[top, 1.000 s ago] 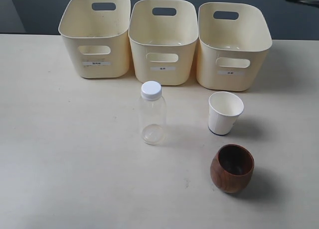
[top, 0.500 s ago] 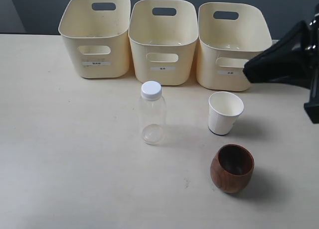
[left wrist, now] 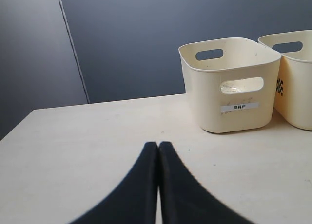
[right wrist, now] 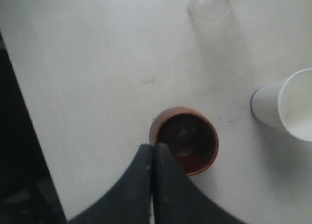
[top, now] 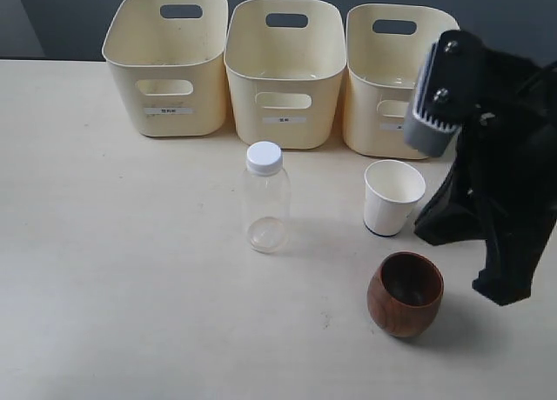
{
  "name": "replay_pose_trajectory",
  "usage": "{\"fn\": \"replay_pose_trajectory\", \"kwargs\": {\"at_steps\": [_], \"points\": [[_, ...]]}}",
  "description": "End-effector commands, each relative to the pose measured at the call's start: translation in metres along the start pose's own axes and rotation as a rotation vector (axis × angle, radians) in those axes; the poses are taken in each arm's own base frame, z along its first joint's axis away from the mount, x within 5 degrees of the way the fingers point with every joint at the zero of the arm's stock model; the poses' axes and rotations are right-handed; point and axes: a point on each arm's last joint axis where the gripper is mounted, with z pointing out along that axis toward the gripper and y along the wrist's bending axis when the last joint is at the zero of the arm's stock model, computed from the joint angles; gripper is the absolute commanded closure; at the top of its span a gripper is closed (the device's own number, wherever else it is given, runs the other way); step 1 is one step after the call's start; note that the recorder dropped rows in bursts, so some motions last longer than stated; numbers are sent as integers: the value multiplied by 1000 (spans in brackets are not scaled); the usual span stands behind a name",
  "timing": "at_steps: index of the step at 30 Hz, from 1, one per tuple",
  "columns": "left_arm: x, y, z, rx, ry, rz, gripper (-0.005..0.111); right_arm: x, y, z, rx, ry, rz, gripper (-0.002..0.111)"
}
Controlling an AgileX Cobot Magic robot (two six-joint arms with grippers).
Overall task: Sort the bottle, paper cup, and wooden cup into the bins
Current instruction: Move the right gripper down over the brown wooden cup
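The table (top: pixel 130 287) is the broadest thing here, pale and bare on the far side of the bottle from the right gripper (right wrist: pixel 152 153), so open room lies there rather than beside the arm. The three bins (top: pixel 285 70) stand in a touching row along the back edge, beyond the gripper and to its left, with their open mouths upward to take dropped items. The nearest of them sits just behind the arm's grey wrist block.

The right arm (top: pixel 487 183) hangs over the table's right side. Its gripper is pinched closed with nothing between the fingers, the tips poised above the near rim of the wooden cup (top: pixel 406 293), which looks like the first pick. The fingers will have to part before they can straddle that rim.

The bottle (top: pixel 265 197) stands upright well to the gripper's left, apart from everything. The paper cup (top: pixel 392 197) stands just beyond the wooden cup, near but not touching, so a lift probably wants to go straight up to avoid clipping it.

The left gripper (left wrist: pixel 158 151) is also closed and empty, held low over bare table, with the leftmost bin ahead of it and to its right.
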Motion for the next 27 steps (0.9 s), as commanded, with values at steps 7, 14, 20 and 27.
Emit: {"fn": "replay_pose_trajectory", "kwargs": {"at_steps": [7, 14, 20, 27], "points": [[0, 0, 0, -2, -12, -3, 107, -8, 3, 37, -27, 187, -36, 109], [0, 0, 0, -2, -12, -1, 107, -7, -5, 55, -7, 270, -21, 109], [0, 0, 0, -2, -12, -3, 107, -7, -10, 71, -32, 316, 1, 109], [0, 0, 0, -2, -12, -1, 107, -5, -15, 93, -78, 391, 26, 109]]}}
